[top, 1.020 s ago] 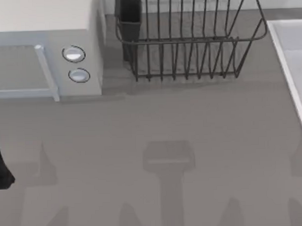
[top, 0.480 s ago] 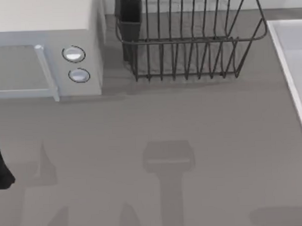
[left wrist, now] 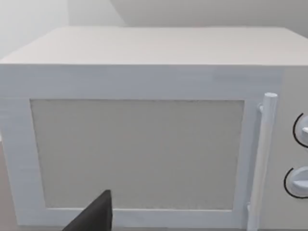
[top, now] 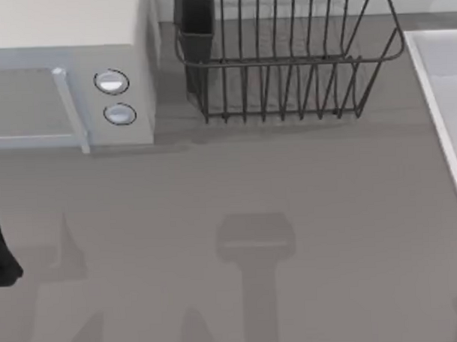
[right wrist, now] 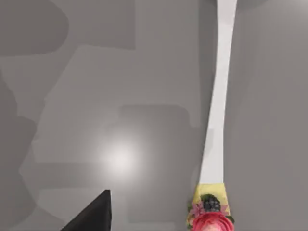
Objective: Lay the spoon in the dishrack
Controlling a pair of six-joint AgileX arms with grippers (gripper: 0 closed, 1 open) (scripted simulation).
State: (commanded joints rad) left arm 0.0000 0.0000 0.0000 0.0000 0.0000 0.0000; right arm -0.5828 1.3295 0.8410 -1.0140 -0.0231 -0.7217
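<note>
Task not begun: spoon lies flat on the worktop beneath the right wrist camera, ungrasped; finger state of both arms indeterminable. Dishrack stands empty, top centre.

You have the dishrack at the table's far side, the microwave just left of it, and the spoon lying on the table.
</note>
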